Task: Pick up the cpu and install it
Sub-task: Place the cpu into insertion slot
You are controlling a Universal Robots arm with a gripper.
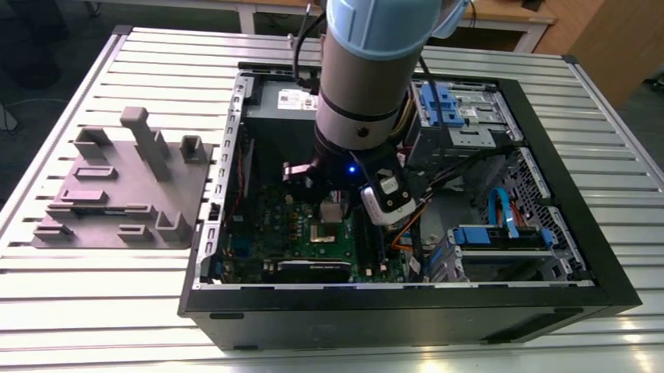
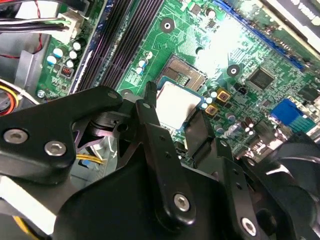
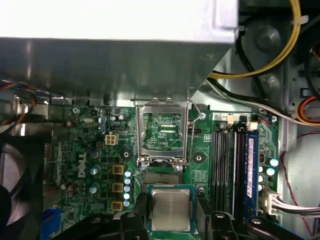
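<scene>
My arm reaches straight down into the open computer case, which lies on its side on the slatted metal bench. Towards the exterior view's left, apart from the case, the grey moulded tray sits on the bench.

In both wrist views my fingers are clamped on the cpu, one black finger against each of two opposite edges. The cpu sits flat and level between them with its silvery top plate facing up.

I hold it over the green circuit board, just beside the open socket. It is not seated in the socket. The cpu is on the side of the socket away from the shiny metal frame, which stands flipped up, with the board visible through its hollow centre. How high the cpu is above the board I cannot tell.

The dark memory slots run alongside the socket. A black fan stands on the other side of the board, and the big grey metal box lies beyond the frame. Yellow and white cables loop past the box's corner.
</scene>
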